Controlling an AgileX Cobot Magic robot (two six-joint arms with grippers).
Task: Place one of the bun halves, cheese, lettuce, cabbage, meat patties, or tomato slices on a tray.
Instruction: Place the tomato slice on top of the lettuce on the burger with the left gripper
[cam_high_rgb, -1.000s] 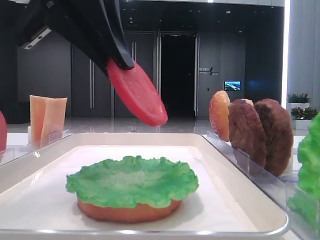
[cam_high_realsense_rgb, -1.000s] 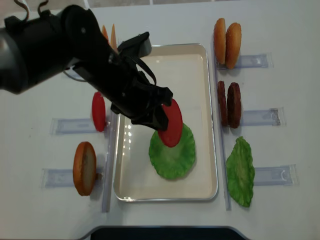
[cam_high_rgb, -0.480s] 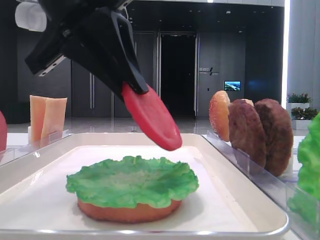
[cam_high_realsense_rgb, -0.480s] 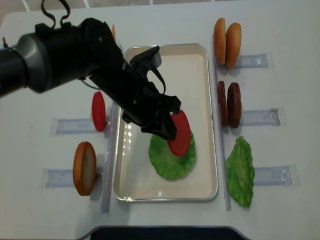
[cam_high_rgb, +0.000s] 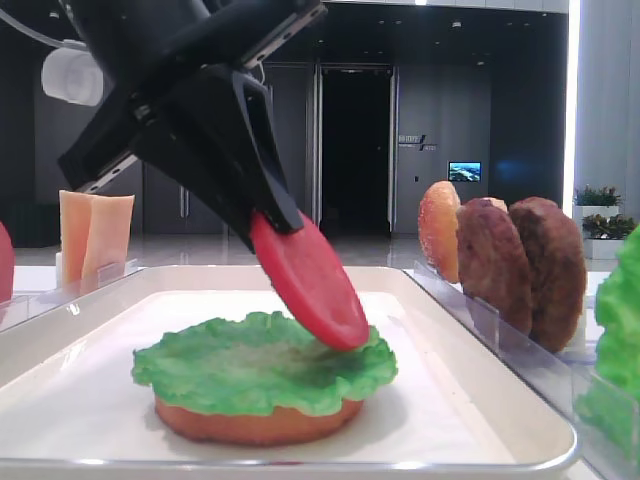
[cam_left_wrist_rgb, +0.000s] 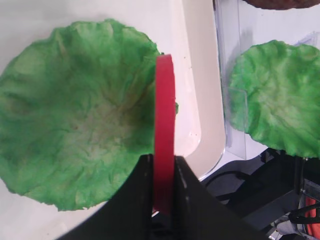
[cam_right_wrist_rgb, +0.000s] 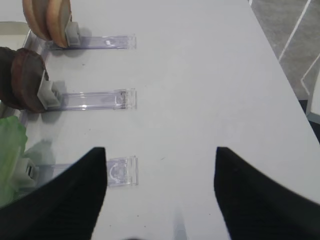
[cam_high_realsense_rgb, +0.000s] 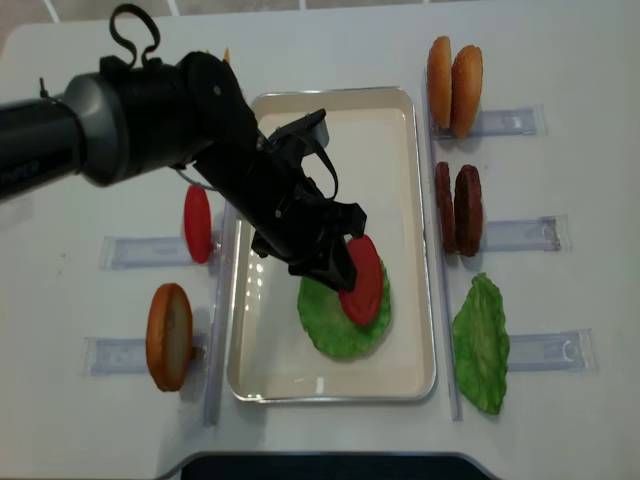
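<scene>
Left tool (cam_left_wrist_rgb: 162, 187) grips a tomato slice (cam_high_rgb: 308, 281) touching tray's (cam_high_realsense_rgb: 410, 150) lettuce (cam_high_realsense_rgb: 325, 325) over bun (cam_high_rgb: 255, 422)

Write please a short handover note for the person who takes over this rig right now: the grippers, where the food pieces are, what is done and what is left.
Left gripper: shut on a tomato slice, tilted, its lower edge at the lettuce, not yet released.
Right gripper: open, holding nothing, over the bare table beside the right-hand racks.
Tray: a bun half with the lettuce on top.
Racks: another tomato slice and a bun half on the left; two bun halves, two meat patties and a second lettuce leaf on the right.
Left: lay the slice flat on the lettuce, open the gripper, withdraw.
</scene>
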